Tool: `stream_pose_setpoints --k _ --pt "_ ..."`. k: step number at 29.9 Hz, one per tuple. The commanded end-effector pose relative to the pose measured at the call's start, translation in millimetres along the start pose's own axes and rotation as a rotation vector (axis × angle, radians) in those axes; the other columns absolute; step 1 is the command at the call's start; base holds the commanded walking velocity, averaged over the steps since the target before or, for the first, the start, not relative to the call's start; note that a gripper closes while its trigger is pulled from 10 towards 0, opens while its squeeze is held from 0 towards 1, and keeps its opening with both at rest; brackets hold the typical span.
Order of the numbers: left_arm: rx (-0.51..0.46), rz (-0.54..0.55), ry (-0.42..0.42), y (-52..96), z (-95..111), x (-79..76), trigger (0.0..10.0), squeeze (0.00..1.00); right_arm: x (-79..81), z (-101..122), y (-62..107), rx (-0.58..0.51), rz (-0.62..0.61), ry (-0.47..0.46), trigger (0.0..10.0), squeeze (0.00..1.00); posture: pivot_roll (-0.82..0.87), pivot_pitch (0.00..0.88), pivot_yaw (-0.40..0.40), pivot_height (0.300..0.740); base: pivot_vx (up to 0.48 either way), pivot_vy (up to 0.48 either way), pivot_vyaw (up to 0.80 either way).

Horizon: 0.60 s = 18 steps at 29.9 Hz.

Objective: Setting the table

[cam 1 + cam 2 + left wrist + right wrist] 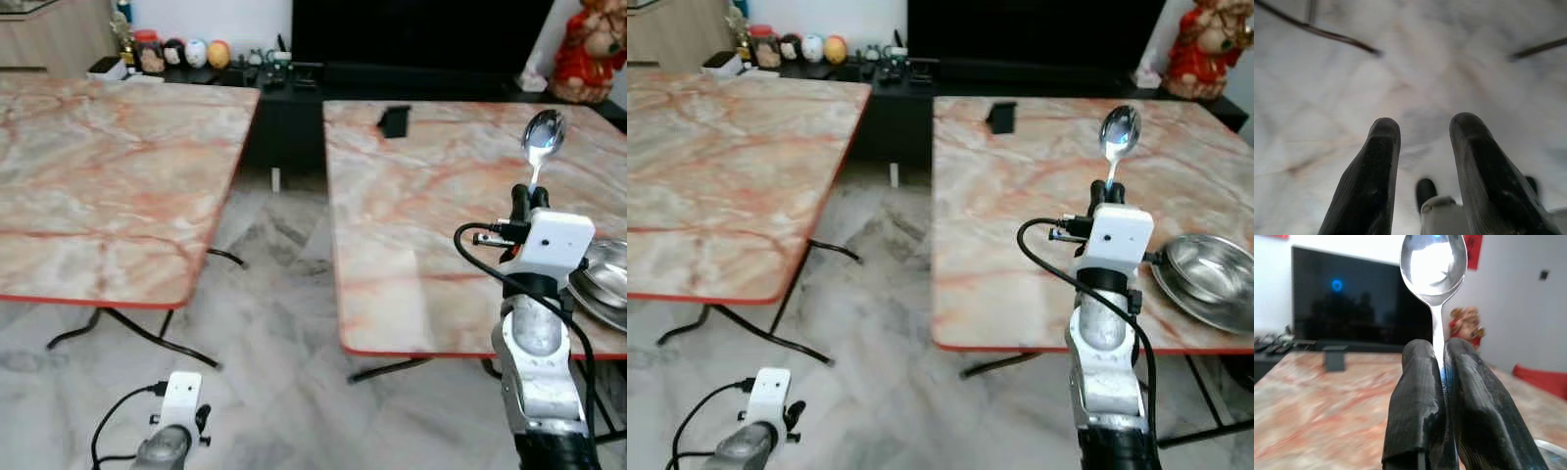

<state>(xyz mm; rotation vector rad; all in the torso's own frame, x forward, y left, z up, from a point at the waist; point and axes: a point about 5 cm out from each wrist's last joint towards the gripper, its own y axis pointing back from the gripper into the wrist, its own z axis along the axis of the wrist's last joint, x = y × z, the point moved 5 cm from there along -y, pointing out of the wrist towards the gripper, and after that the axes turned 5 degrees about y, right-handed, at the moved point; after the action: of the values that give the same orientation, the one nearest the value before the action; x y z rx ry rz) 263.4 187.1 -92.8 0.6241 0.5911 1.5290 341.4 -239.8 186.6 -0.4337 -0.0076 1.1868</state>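
From the head, the right gripper (530, 199) holds a spoon (542, 137) upright (bowl uppermost) above the right table (411, 235), beside a steel bowl (1205, 276). The left wrist view shows the left gripper (1422, 134) narrowly parted over floor. The right wrist view shows both fingers (1418, 401) pinching the spoon's handle.

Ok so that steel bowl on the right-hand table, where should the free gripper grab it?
Pinch the steel bowl by its near rim, coming from the table's front edge. It sits upright and open, so one finger can go inside. The left gripper is open, low over the floor; the right gripper holds the spoon.

2 marble-topped tables (108, 186) on grey marble floor (274, 323); dark TV (421, 34) behind.
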Motion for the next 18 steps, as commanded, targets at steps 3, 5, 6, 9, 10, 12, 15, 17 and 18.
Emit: stream_pose_setpoints --k 3,5,6,9,10,12,15,17,18 --pt "-0.006 0.021 -0.012 0.4 2.7 12.1 10.0 0.00 5.1 10.5 -2.5 -0.035 0.010 -0.014 10.0 0.00 0.04 0.000 -0.032 0.740 0.000 -0.480 0.00" --pt "-0.008 0.019 -0.012 0.3 3.0 11.7 10.0 0.00 5.1 10.4 -2.3 -0.034 0.010 -0.014 10.0 0.00 0.04 0.000 -0.033 0.740 0.000 -0.480 0.00" --pt "-0.008 0.019 -0.012 0.3 3.2 11.6 10.0 0.00 5.3 10.3 -2.3 -0.034 0.010 -0.012 10.0 0.00 0.04 0.000 -0.033 0.740 0.000 -0.480 0.00" --pt "-0.008 0.017 -0.014 0.2 3.3 11.3 10.0 0.00 5.8 9.1 -2.0 -0.030 0.015 -0.006 10.0 0.00 0.04 0.000 -0.033 0.740 0.000 -0.480 0.00" --pt "-0.010 0.016 -0.014 0.1 3.9 10.9 10.0 0.00 6.3 8.9 -2.0 -0.031 0.021 0.003 10.0 0.00 0.04 0.000 -0.033 0.740 0.000 -0.480 0.00" --pt "-0.010 0.016 -0.014 0.0 4.3 10.7 10.0 0.00 6.8 9.1 -2.1 -0.032 0.024 0.009 10.0 0.00 0.04 0.000 -0.033 0.740 0.000 -0.480 0.00" --pt "-0.010 0.016 -0.015 0.0 4.3 10.8 10.0 0.00 8.2 10.1 -2.4 -0.037 0.030 0.017 10.0 0.00 0.04 0.000 -0.033 0.740 0.000 -0.477 0.56" --pt "-0.010 0.016 -0.015 0.1 3.8 10.9 10.0 0.00 8.4 9.7 -2.1 -0.035 0.031 0.018 10.0 0.00 0.04 0.000 -0.034 0.740 0.000 -0.472 0.79" --pt "-0.009 0.016 -0.015 0.2 3.7 10.9 10.0 0.00 8.4 9.7 -2.0 -0.035 0.031 0.018 10.0 0.00 0.04 0.000 -0.034 0.740 0.000 -0.472 0.79"
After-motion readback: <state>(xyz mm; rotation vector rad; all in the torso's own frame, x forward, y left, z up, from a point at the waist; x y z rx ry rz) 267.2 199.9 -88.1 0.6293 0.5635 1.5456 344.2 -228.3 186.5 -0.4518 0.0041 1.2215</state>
